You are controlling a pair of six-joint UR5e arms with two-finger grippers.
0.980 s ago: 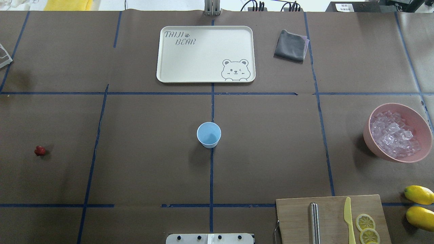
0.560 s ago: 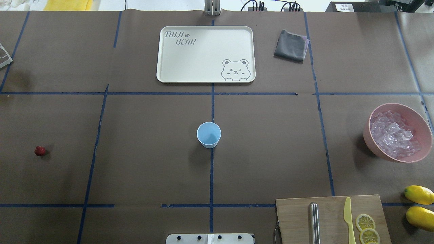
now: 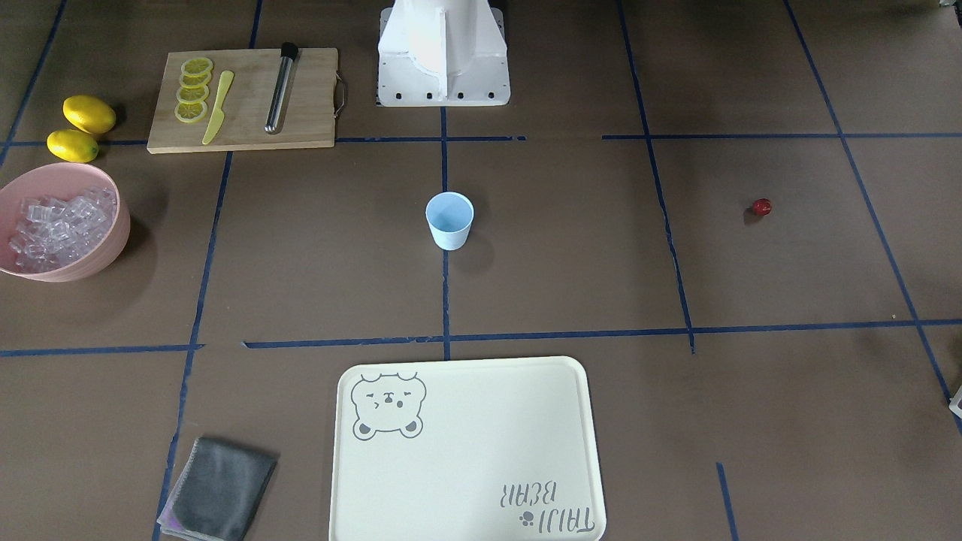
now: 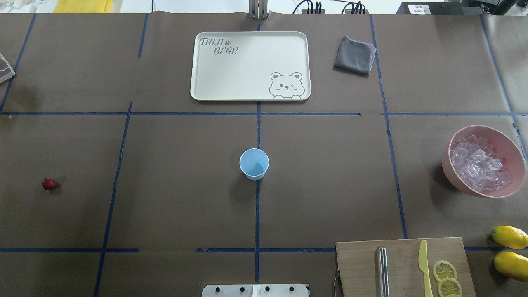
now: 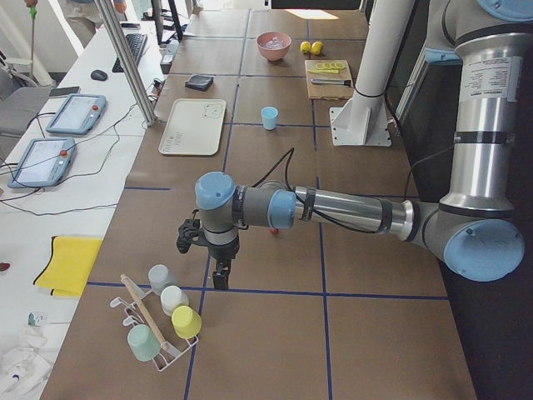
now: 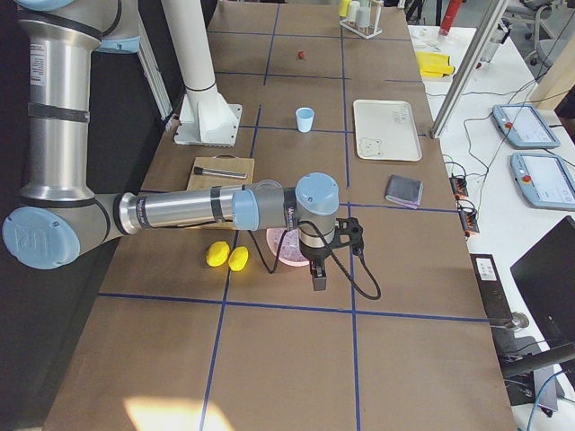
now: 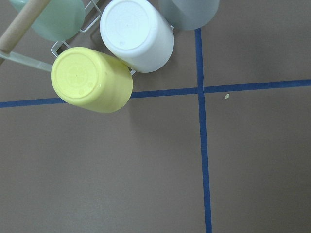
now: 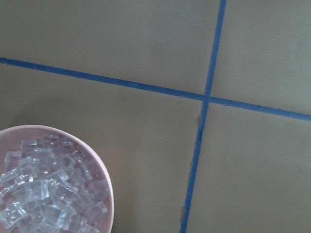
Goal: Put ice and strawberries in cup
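Note:
The light-blue cup [image 4: 254,164] stands upright and empty at the table's middle. A small dark-red strawberry [image 4: 48,183] lies far off on the left side. Ice [image 4: 478,163] is heaped in a pink bowl [image 4: 449,169] at the right. Only the side views show the grippers. In the exterior left view my left gripper [image 5: 221,279] hangs over the table's left end by a cup rack. In the exterior right view my right gripper [image 6: 317,278] hangs just beside the pink bowl [image 6: 280,256]. Whether either is open or shut I cannot tell. The right wrist view shows the ice [image 8: 43,194] below.
A cream tray [image 4: 198,62] and a grey cloth [image 4: 353,55] lie at the far side. A cutting board [image 4: 359,264] with a yellow knife, a metal rod and lemon slices sits front right, two lemons [image 4: 510,236] beside it. A rack of upturned cups [image 7: 92,80] is under the left wrist.

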